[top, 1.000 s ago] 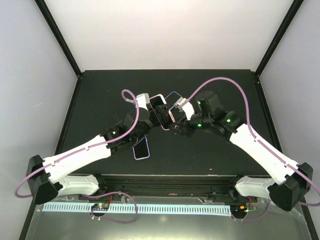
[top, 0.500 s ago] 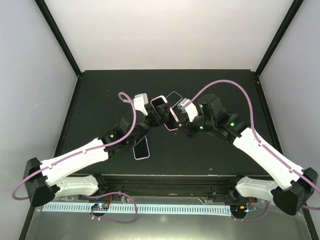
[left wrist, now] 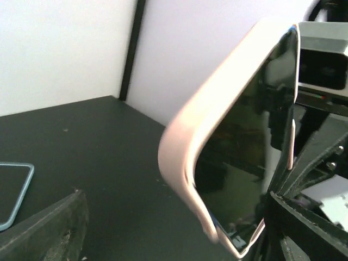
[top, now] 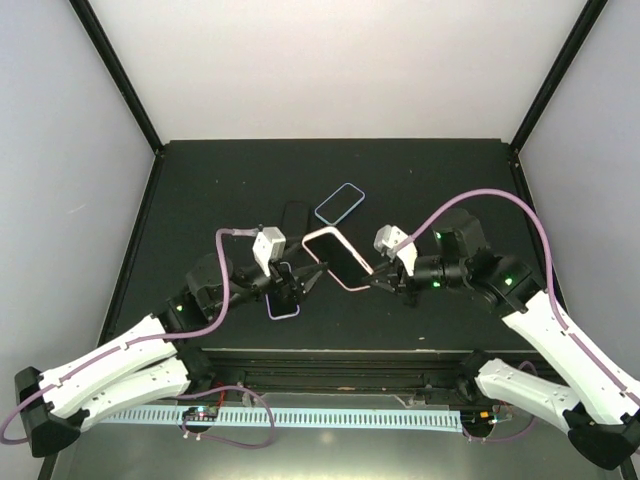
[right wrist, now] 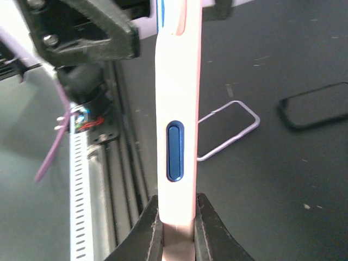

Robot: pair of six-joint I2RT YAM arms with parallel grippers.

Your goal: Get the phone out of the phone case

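— Where is the phone at this moment?

— I see the phone (top: 342, 259) sitting inside the pink phone case (top: 318, 238), held above the bench (top: 200, 190) between the two arms. The right claw (top: 378, 281) is closed on one end of the case. In its wrist view the fingers (right wrist: 149, 234) pinch the pink edge from both sides, and the blue side button (right wrist: 175, 151) is just above them.

— And the left claw?

— The left claw (top: 299, 285) is spread wide and grips nothing. In its wrist view the cased phone stands tilted between the fingers (left wrist: 54, 228), nearer to the right one. Whether it touches, I cannot tell.

— What else lies on the bench?

— A purple-rimmed flat item (top: 283, 306) lies under the left claw. A blue-rimmed one (top: 339, 203) and a dark one (top: 294, 214) lie farther back.
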